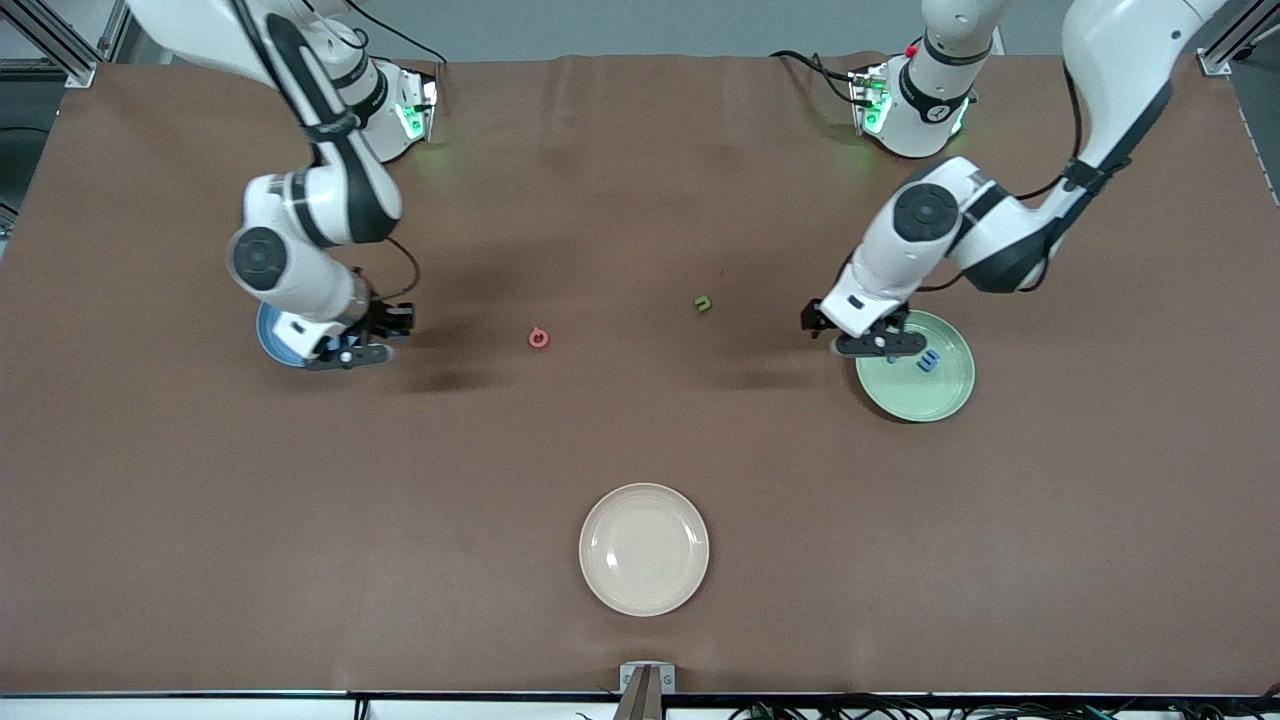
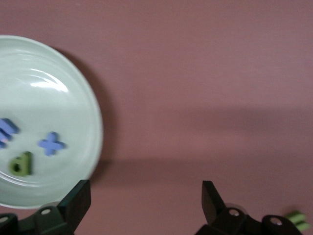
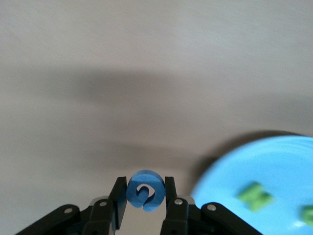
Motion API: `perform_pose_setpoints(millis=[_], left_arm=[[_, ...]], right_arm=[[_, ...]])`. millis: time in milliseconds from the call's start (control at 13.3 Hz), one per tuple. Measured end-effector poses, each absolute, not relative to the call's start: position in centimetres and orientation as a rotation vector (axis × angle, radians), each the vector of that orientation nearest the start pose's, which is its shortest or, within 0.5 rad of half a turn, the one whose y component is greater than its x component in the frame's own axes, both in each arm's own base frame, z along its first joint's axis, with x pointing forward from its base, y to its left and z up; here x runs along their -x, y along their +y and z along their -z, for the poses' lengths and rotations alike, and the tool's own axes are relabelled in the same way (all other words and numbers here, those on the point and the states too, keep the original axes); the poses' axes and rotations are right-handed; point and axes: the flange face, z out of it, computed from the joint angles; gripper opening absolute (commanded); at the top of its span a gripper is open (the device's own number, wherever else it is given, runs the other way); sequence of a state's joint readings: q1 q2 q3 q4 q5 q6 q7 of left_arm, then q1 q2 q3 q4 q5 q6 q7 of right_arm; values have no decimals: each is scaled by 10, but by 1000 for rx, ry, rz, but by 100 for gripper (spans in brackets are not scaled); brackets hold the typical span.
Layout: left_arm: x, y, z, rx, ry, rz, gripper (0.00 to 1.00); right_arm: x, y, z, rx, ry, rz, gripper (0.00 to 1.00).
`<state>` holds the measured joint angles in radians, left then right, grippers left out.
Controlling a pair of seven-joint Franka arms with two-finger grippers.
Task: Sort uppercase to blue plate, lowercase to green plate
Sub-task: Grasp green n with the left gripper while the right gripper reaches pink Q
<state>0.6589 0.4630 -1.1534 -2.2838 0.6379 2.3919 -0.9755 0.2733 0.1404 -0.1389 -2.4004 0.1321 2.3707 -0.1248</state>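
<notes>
My right gripper [image 1: 384, 337] is shut on the blue G [image 3: 145, 190], held over the table just beside the blue plate [image 1: 268, 338]. In the right wrist view the blue plate [image 3: 274, 171] holds two green letters [image 3: 254, 196], blurred. The pink-red Q [image 1: 539, 338] lies on the table mid-way. The green n [image 1: 703, 303] lies nearer the left arm's end. My left gripper [image 2: 146, 200] is open and empty over the table beside the green plate [image 1: 930, 395]. That green plate [image 2: 49, 73] holds the blue x [image 2: 51, 144], the green p [image 2: 22, 164] and the blue m [image 2: 6, 129].
A cream plate [image 1: 644, 548] sits near the table's edge closest to the front camera. The green n also shows at the edge of the left wrist view [image 2: 298, 219]. Brown mat covers the table.
</notes>
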Motion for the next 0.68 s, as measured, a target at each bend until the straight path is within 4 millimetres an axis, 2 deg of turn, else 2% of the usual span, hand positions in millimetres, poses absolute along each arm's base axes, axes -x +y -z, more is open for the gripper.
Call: perform_pose_setpoints(millis=[150,301,451,526,601,677], left_arm=[[-438,-298,-264,3176,-111,-3,100],[-419,-333,-258,3190,-152,-42,99],[-407,-356,-248,3186,-167,-68,99],[-401,-366,-240,3185,-176,-76,99],[-395,-376,-232,3188,-188,-80,99],[-389,-384,-223,3191,-193,-82,99]], right_arm=[[-459,23,-243,3030,-282,-287,0],[-437,6,-229,3042,-296,-311,1],[-418,-2,-213,3060,-294,-297,8],[-411,-6,-207,3064,-283,-291,28],[-406,-10,-204,3066,-271,-293,76],[-404,-14,-202,3067,-260,-298,100]])
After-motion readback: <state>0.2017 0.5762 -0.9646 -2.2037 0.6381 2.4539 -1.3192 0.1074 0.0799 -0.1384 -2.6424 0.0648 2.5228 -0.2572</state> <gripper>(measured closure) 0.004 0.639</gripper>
